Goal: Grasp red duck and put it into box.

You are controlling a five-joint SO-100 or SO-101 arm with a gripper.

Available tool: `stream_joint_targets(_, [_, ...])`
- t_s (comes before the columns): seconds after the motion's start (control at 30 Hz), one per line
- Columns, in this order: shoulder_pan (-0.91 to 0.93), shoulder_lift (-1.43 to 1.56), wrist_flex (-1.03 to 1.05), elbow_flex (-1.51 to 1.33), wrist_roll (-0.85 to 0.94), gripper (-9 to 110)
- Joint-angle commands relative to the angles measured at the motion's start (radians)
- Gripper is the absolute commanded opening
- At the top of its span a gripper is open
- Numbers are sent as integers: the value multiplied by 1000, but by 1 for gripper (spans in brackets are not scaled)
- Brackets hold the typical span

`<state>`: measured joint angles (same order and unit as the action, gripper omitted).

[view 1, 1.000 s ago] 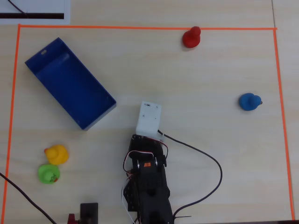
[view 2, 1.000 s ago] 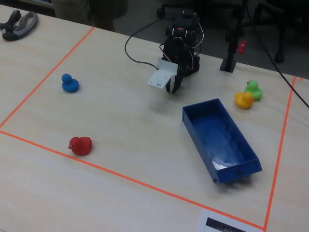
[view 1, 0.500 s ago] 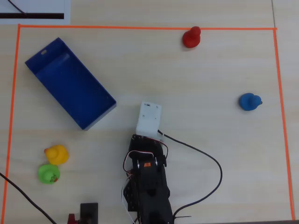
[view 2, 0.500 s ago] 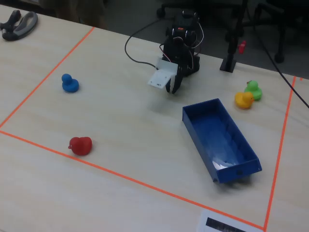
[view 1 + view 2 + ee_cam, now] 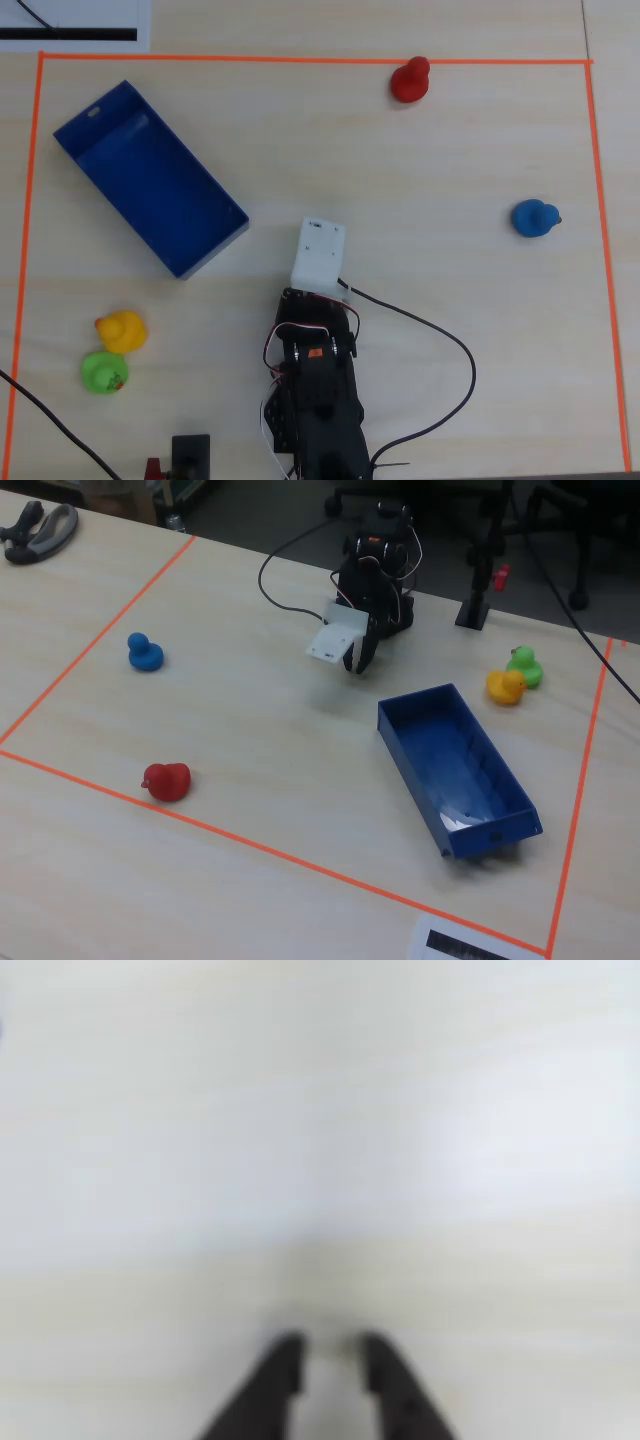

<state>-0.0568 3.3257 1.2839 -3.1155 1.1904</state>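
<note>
Red duck (image 5: 410, 80) is sitting right against the orange tape line (image 5: 300, 60) at the far edge in the overhead view, well apart from the gripper (image 5: 360, 663). Over by the arm's base the gripper is hanging above bare table (image 5: 420, 170), its dark fingers (image 5: 270, 1385) standing narrowly apart and gripping nothing. Across the table the blue box (image 5: 150, 180) is lying at an angle, with nothing inside it.

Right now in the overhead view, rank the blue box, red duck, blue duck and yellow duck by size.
1. Blue box, by far the largest.
2. Red duck, blue duck and yellow duck: all look alike, no clear order.
</note>
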Motion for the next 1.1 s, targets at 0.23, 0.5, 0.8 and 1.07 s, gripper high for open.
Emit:
stream_joint_targets(0.23, [6,-14,17,5,-8,4])
stream_joint_targets(0.5, [-34,-14,17,5,-3,4])
stream_joint_targets(0.8, [-37,-14,18,5,0,4])
stream_joint_targets(1.07, [-37,-14,18,5,6,2])
